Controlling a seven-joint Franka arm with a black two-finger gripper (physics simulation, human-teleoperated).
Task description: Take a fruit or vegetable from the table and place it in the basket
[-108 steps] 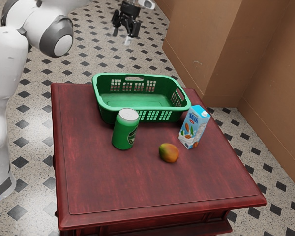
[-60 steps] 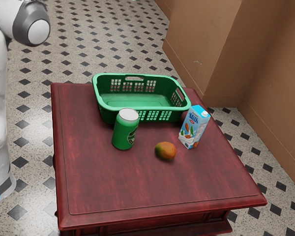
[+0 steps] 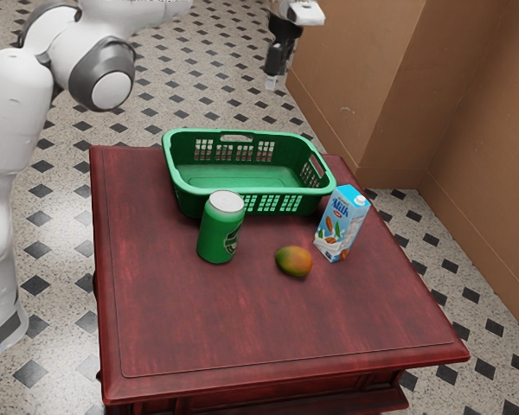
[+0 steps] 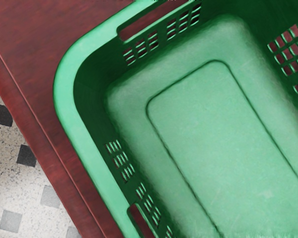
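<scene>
One mango rests on the desk, well apart from the claw. The basket sits below the claw. Whether the claw is clenched or released, I cannot tell.

Can and carton flanking mango

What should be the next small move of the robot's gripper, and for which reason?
Probably a sideways shift of the gripper toward the mango, at its present height: the mango lies on the table outside the basket, while the wrist camera looks down into the basket.
</scene>
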